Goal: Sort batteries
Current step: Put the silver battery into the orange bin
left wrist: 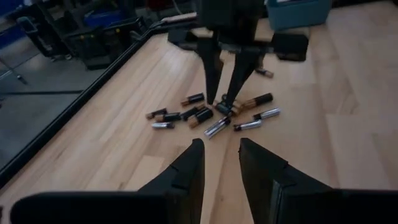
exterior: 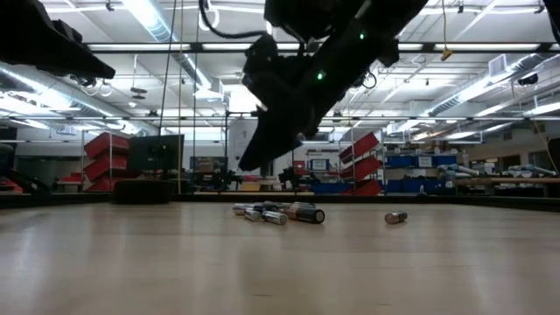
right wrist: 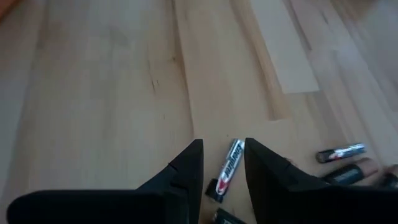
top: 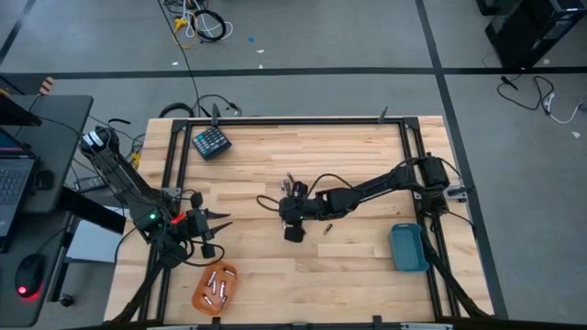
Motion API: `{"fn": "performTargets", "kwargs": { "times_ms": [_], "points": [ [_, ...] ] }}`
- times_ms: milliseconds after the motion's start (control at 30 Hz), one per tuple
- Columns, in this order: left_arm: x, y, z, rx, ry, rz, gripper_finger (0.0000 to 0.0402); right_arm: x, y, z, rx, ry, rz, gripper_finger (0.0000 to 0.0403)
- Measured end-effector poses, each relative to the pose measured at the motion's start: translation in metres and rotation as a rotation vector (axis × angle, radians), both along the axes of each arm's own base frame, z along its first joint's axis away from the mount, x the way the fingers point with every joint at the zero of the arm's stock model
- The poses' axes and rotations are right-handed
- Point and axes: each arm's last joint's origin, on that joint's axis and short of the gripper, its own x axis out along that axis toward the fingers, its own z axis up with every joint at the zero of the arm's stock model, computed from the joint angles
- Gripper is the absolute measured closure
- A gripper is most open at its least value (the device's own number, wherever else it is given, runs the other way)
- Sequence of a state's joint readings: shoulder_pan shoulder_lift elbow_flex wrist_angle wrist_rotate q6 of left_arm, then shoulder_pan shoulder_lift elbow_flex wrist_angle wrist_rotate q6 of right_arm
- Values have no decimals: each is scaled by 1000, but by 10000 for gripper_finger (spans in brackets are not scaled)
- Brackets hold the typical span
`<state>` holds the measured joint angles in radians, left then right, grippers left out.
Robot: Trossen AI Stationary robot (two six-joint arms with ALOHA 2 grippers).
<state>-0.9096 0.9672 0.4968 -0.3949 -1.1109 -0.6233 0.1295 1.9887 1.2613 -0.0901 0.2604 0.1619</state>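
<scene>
- High view: the right gripper (top: 290,207) reaches to mid-table over the loose batteries (top: 292,186), while the left gripper (top: 218,223) hangs raised behind the orange tray (top: 204,295), which holds several cells. The blue tray (top: 408,247) sits near the right edge, a dark teal keypad block (top: 211,142) toward the back. One stray cell (top: 326,228) lies apart. The step in hand looks like picking the next cell from the pile.
- Low view: smooth cylinders, dark and silvery, cluster on the pale wood table (exterior: 175,262).
- Left wrist view: the left gripper's (left wrist: 221,163) fingers stand spread and empty; beyond, the right gripper's tips straddle a cell in the heap.
- Right wrist view: the right gripper's (right wrist: 223,163) fingers are parted either side of a slim silver-and-black battery (right wrist: 227,167), not yet pinching it. Next it needs to squeeze squarely across the round body, since it could roll.
</scene>
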Motion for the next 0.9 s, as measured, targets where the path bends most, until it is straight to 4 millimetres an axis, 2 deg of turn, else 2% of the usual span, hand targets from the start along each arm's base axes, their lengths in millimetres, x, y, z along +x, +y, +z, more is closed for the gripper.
{"fn": "performTargets", "kwargs": {
  "times_ms": [333,667,900],
  "points": [
    [1,-1,0,-8,-30,5,305,3,-8,-36,-6,87,-73,300],
    [1,-1,0,-7,-33,9,305,1,-11,-37,7,118,-79,300],
    [1,-1,0,-11,-36,9,305,0,-21,-39,68,143,-78,300]
  ]
}}
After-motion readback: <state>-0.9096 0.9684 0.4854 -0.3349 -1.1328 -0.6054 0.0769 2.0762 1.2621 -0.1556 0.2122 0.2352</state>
